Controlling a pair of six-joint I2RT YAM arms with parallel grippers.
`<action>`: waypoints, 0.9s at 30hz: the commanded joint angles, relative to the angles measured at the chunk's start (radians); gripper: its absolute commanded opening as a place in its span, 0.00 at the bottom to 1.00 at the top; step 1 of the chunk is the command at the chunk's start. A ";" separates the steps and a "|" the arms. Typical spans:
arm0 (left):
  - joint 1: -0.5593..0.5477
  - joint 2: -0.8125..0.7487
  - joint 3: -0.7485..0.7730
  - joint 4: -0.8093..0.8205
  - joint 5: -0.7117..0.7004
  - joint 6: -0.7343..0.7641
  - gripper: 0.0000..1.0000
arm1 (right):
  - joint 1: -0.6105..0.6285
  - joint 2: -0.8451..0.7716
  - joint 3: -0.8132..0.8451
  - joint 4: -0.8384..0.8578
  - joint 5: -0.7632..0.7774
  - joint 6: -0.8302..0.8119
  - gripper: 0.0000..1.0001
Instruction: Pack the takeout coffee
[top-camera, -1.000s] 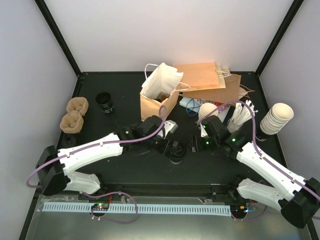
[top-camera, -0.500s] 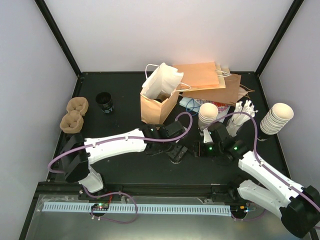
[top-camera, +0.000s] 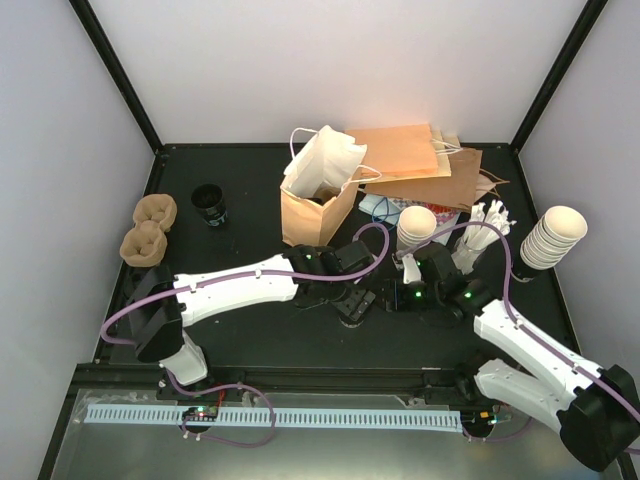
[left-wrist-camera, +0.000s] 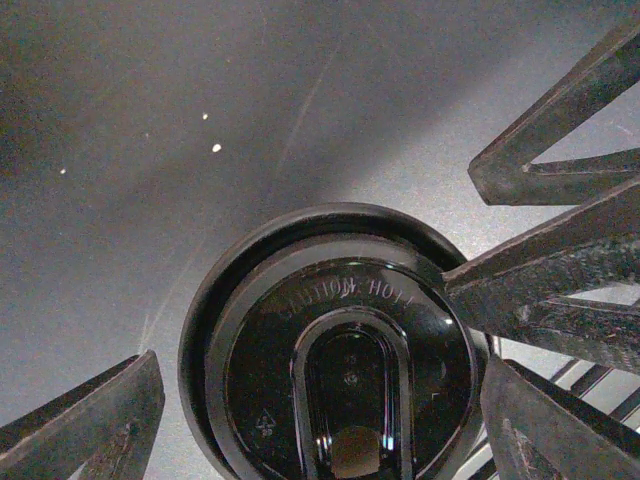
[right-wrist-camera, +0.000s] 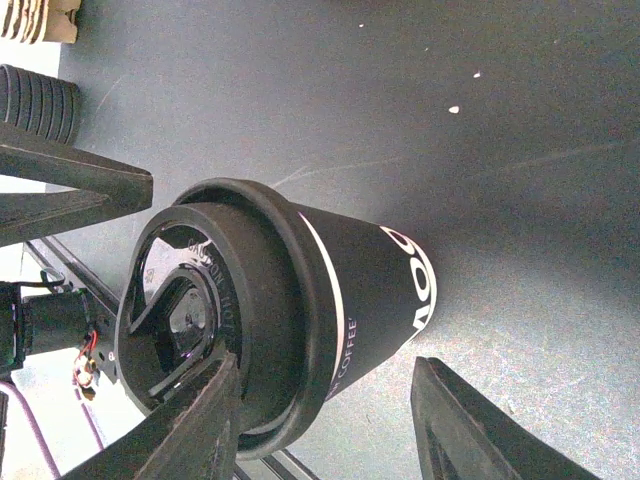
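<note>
Near the front-middle of the table (top-camera: 250, 200) you've got the takeout coffee (right-wrist-camera: 330, 290), between the two arms and looking upright. It has a dark tapered paper body w/ a white band and "COFFEE" print. The lid (left-wrist-camera: 335, 340) is glossy black plastic, round, w/ embossed lettering and an oval sip recess.

L gripper (left-wrist-camera: 320, 370) hangs right over that lid. Its pincer is wide, w/ a finger either side and clear gaps, nothing held. R gripper (right-wrist-camera: 325, 368) sits just beside the cup at approx half width. One finger looks to be at the lid rim and the other is apart from the body, so there's no grip there either.

Step in hand, as I read it: the pick-up, at pre-grasp. Two sets of fingers crowd one cup, so the next move calls for you to settle which arm takes it. Then centre the jaws on the body below the lid rim and squeeze gently — the paper wall would dent and the slick lid could pop.

Just behind the cup, the brown kraft bag (top-camera: 305, 215) stands open, creased, w/ a white paper bag (top-camera: 325, 160) in or behind it — can't tell which. More brown bags (top-camera: 420, 155) lie flat toward the far right corner. Lidless white cups (top-camera: 550, 235) are stacked by the right edge and pulp carriers (top-camera: 148, 230) sit by the left edge.
</note>
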 joint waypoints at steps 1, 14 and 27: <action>-0.012 0.014 0.033 0.000 0.019 0.018 0.92 | -0.005 -0.030 -0.004 0.001 0.012 -0.003 0.49; -0.017 0.024 0.034 0.007 0.024 0.014 0.84 | -0.006 -0.082 0.009 -0.046 0.039 -0.038 0.48; -0.017 0.031 0.012 0.005 0.015 0.009 0.75 | -0.005 -0.011 -0.054 0.054 -0.066 -0.019 0.47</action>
